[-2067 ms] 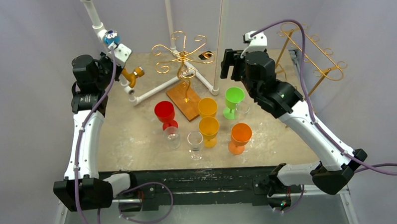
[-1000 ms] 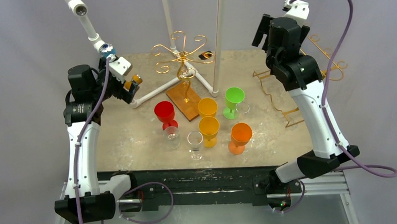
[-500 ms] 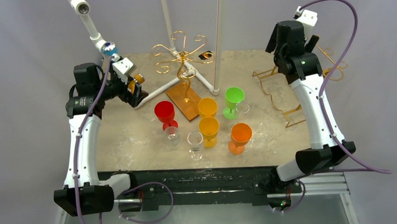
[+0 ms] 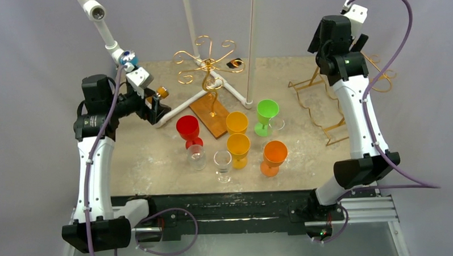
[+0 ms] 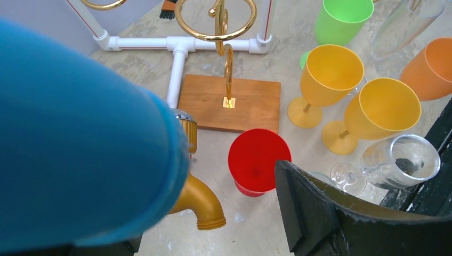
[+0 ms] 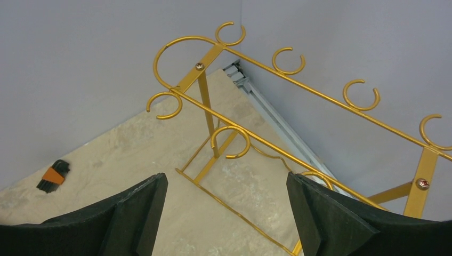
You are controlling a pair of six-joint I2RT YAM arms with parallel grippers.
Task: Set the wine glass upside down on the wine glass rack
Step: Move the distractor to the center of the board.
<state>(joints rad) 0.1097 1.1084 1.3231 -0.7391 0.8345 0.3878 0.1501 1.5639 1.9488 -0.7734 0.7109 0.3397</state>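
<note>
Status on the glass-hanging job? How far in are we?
Done: nothing. The gold wire rack holds no glass; the clear stemmed glass and red plastic goblet stand upright on the table with the rest. In hand: nothing seen; right gripper is open, empty, facing the rack; left gripper is near the red goblet, its grip hidden. Remaining: grasp, invert, hang.

I see bright, even, diffuse light in every view, faint soft shadows under the cups [image 4: 238, 143], a blue mass [image 5: 69, 133] blurred close beside the left jaws, small glints on the clear glass [image 5: 397, 160] beyond them, gold rack [image 6: 277, 101] crisp beyond the right jaws
</note>
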